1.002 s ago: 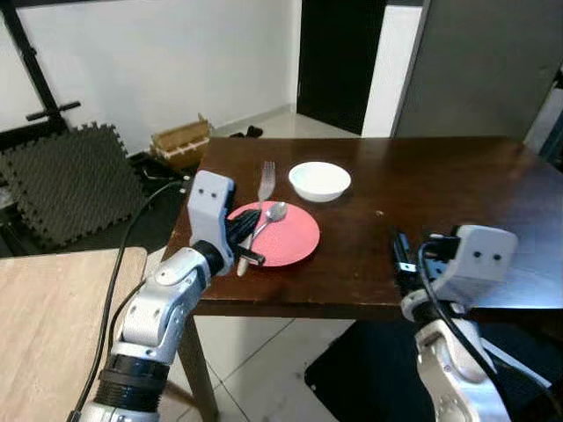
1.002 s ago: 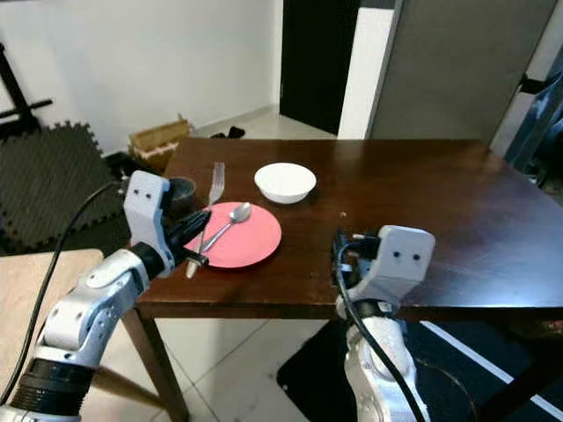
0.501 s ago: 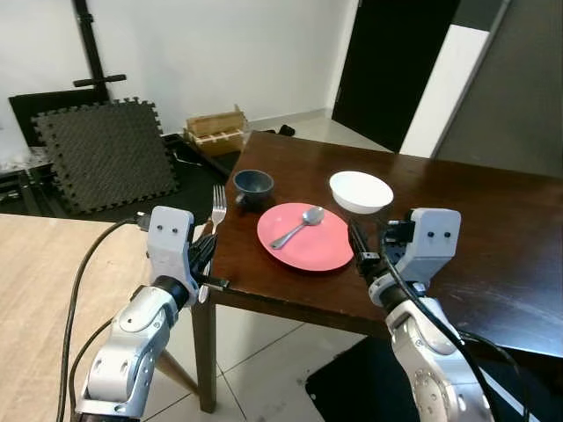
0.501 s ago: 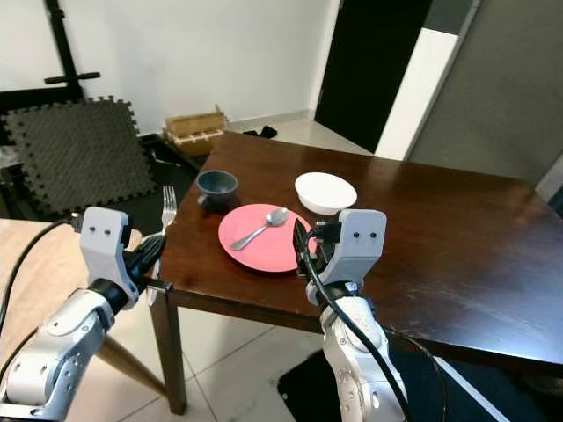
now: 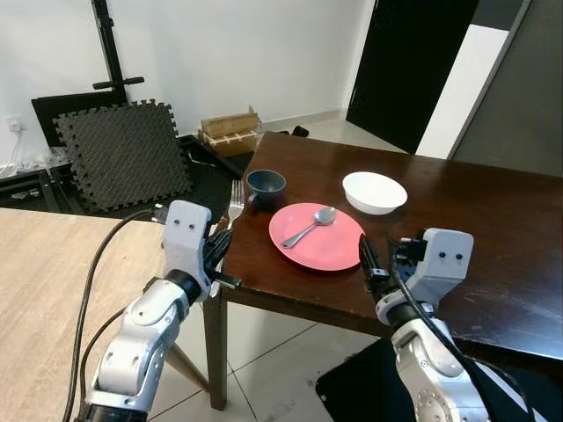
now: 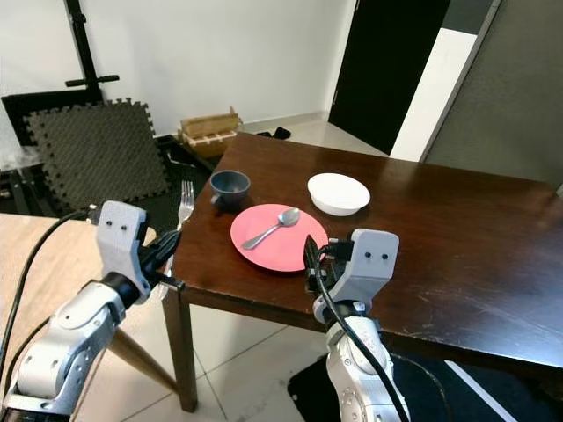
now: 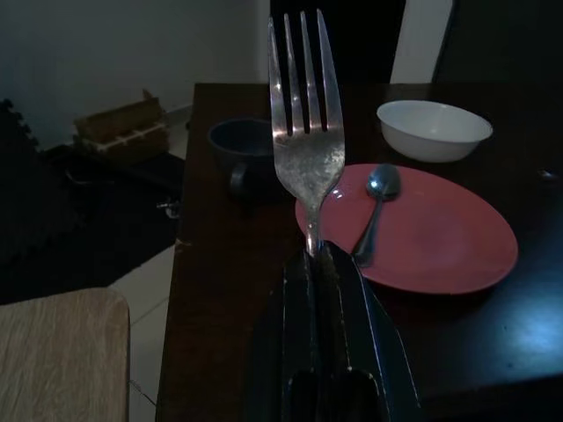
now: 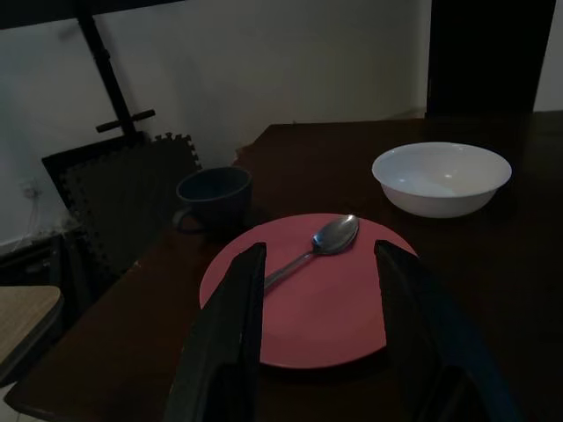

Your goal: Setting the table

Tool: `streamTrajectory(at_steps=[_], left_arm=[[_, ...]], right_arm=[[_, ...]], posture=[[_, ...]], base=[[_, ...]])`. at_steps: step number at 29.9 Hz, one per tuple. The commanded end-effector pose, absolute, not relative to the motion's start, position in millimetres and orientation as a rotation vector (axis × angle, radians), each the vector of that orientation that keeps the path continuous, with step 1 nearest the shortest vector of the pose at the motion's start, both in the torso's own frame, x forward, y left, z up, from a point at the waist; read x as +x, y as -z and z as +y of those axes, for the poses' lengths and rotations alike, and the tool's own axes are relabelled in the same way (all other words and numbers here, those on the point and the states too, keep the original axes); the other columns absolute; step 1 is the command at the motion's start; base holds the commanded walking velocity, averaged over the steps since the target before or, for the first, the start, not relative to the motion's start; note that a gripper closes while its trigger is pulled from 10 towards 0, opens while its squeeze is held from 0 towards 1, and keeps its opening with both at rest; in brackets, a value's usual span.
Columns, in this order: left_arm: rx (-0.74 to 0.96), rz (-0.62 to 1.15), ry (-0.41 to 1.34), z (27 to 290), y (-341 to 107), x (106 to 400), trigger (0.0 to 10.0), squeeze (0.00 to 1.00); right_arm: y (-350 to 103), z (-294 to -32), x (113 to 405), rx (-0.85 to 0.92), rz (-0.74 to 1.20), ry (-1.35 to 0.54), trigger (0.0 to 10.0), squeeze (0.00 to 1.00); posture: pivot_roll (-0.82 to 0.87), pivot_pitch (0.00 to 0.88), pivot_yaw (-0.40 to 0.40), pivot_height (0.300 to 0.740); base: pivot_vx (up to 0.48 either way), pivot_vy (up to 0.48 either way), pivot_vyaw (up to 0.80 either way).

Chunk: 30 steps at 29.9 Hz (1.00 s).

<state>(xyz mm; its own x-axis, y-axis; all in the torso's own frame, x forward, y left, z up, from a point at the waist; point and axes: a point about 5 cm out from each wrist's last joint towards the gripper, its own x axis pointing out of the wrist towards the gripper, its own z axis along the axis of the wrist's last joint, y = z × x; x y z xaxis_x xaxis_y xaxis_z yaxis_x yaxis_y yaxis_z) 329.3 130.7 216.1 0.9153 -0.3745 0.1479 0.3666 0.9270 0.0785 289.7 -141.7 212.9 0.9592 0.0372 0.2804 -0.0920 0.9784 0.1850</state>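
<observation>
Looking down from the head, the left eye view shows a dark wooden tabletop carrying a pink plate with a spoon lying across it, bowl end toward the far side. A white bowl sits just beyond the plate, and a dark blue cup stands near the tabletop's left corner. The left gripper hangs off the tabletop's left edge, pinching a fork by its handle with the tines pointing up and forward. The right gripper hovers over the near edge, just beside the plate. A black foam mat and a wooden crate stand on the floor by the white wall.

From the left wrist view, the two black fingers are pressed together on the fork's handle; its tines rise in front of the cup, with the plate, spoon and bowl beyond.

From the right wrist view, the fingers are spread wide apart, holding nothing, and the plate lies between them with the spoon on it; cup and bowl stand behind.
</observation>
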Motion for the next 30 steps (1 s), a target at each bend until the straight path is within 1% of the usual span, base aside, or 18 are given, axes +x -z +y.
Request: streamTrajectory(at_steps=[1,10,19,30], left_arm=[[0.046,-0.165,0.396,125.8,-216.3,330.8,10.0,0.00],[0.043,-0.165,0.405,125.5,-217.2,332.1,10.0,0.00],[-0.009,-0.161,0.387,128.2,-217.6,334.7,10.0,0.00],[-0.027,-0.160,0.378,130.6,-218.7,338.1,10.0,0.00]], right_arm=[[-213.1,-146.1,286.7,0.185,-0.292,-0.042,10.0,0.00],[-211.9,-145.6,286.2,0.183,-0.289,-0.038,10.0,0.00],[-211.8,-145.3,287.4,0.181,-0.288,-0.041,10.0,0.00],[-211.8,-144.9,289.2,0.178,-0.290,-0.044,10.0,0.00]], posture=[[-0.02,0.065,-0.003,0.740],[-0.02,0.066,0.001,0.740],[-0.02,0.068,-0.001,0.740],[-0.02,0.053,0.004,0.740]], base=[[0.000,-0.480,0.00],[0.000,-0.459,0.00],[0.000,0.000,0.00],[0.000,0.480,0.00]])
